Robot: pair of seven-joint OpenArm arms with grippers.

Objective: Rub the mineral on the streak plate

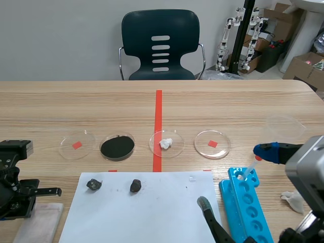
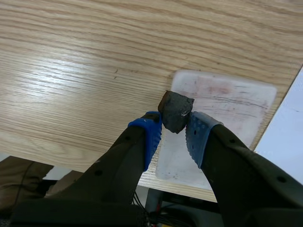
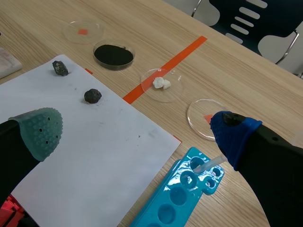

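Left gripper is clamped on a dark, angular mineral chunk, pinched between its two blue pads. The chunk sits over the left edge of the white streak plate; whether it touches the plate cannot be told. The plate lies flat at the near left of the table, just left of a white paper sheet, and carries faint reddish and dark streaks.

Right gripper hangs spread wide and holds nothing, at the near right above the paper's right edge and a blue well tray. A small clear tube leans into one of the tray's far wells.

Two more dark mineral pieces rest on the far part of the paper, one to the left and one nearer the middle, apart from each other. Beyond the paper stand four petri dishes in a row: from the left, a clear dish, a dish of black powder, a dish with white lumps and another clear dish. A crumpled white tissue lies right of the tray.
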